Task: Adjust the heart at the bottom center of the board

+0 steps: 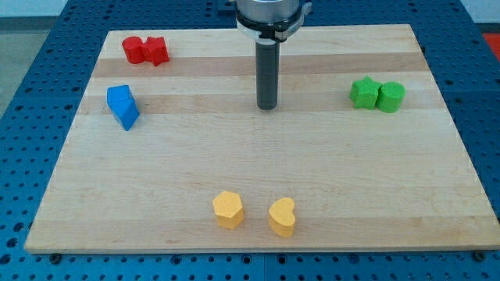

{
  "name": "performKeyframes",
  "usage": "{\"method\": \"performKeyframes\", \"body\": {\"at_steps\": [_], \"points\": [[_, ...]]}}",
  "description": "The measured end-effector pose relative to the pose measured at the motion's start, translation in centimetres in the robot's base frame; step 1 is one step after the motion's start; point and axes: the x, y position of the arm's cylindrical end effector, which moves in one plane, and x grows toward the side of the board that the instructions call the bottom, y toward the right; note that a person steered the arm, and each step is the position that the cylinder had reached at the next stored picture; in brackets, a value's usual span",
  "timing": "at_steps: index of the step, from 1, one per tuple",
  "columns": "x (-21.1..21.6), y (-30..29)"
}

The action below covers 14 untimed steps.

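Observation:
A yellow heart [283,217] lies near the view's bottom centre of the wooden board [258,156]. A yellow hexagon-like block [228,209] lies just to its left, apart from it. My tip [268,107] stands in the upper middle of the board, far above the yellow heart and touching no block.
Two red blocks [145,51] sit together at the top left. Two blue blocks [123,105] sit together at the left. A green star [364,92] and a green cylinder [391,97] sit together at the right. Blue perforated table surrounds the board.

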Motion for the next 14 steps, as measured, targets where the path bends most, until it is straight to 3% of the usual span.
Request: {"method": "performKeyframes", "body": {"at_steps": [8,14], "points": [[-1.8,0.0],[-0.7,0.7]]}}
